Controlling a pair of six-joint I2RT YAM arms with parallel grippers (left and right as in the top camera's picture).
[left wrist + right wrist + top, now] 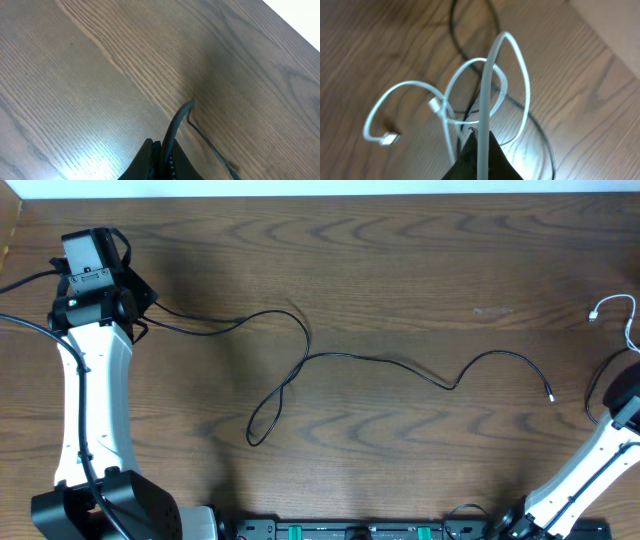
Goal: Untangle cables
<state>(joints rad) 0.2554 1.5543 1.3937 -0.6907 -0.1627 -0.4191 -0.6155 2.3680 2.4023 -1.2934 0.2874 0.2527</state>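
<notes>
Left end effector, at the bottom edge of its wrist view, is pinched fully closed on one end of the black cable, which rises from between the fingers and bends off toward the lower right. Right end effector, at the bottom of its own view, is clamped tight on the white cable, whose loose coils and two small plugs spread just beyond it. A dark cord runs under them, and I cannot tell whether it is the arm's own wire. Farther out, in the overhead view, the black cable trails from the upper left across the middle of the worktop. It folds into one narrow loop at lower centre and ends in a free plug right of centre, apart from the white cable at the right edge. The step in hand looks like the final parting and laying out. The next move probably calls for drawing the black end rightward toward the middle. No container is in view.
</notes>
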